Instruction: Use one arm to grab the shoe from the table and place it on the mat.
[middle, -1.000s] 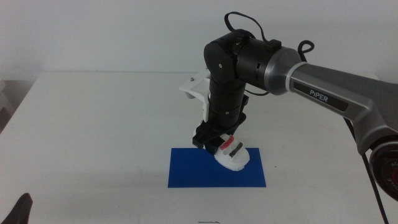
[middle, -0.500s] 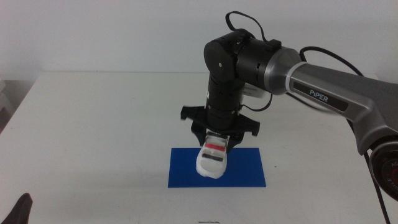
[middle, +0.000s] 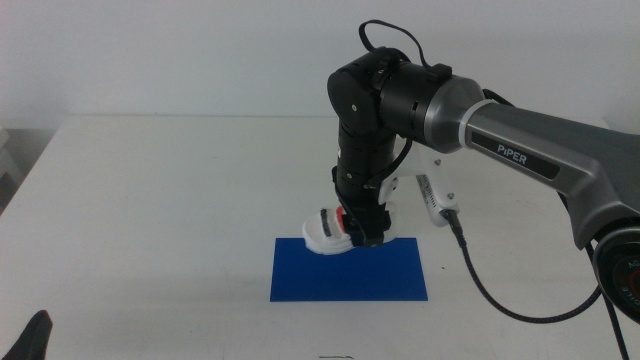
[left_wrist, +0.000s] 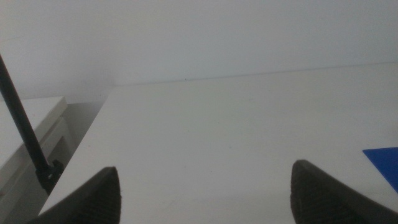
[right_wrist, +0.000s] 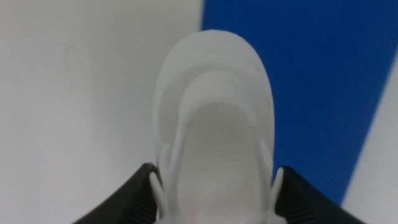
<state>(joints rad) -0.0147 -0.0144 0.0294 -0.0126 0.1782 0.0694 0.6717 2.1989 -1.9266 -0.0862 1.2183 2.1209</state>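
Right arm (middle: 520, 155) in from the right of the middle view, grey link marked "PIPER", wrist bent down over the mat's far edge. Right pincer (middle: 362, 232) closed on the shoe (middle: 328, 231), jaws pressed against both sides of it. Shoe held low, lying roughly sideways, white toe end toward the picture's left, sticking out past the mat's far edge. Red strap just visible beside the jaws; dark strap plainly visible to its left. Cannot tell from the middle view whether the sole touches the mat (middle: 348, 270) or hangs just above.

Right wrist view: shoe (right_wrist: 214, 130) from the heel end, white rim and hollow inside only, no straps showing. One black jaw on each side, touching the shoe. Under it, the mat (right_wrist: 323, 81) edge runs across: part of the shoe over blue, part over white counter (right_wrist: 74, 112). Not readable in the middle view to that degree.

Black cable (middle: 470, 265) trailing from the wrist down across the counter (middle: 150, 200) to the right of the mat, seen in the middle view only.

Left pincer (middle: 30, 338) waiting at the bottom-left corner of the middle view, only a dark tip showing. Left wrist view: left pincer (left_wrist: 205, 193) wide apart, nothing between the jaws, bare counter (left_wrist: 217, 137) ahead, sliver of blue mat (left_wrist: 385, 160) at the edge.
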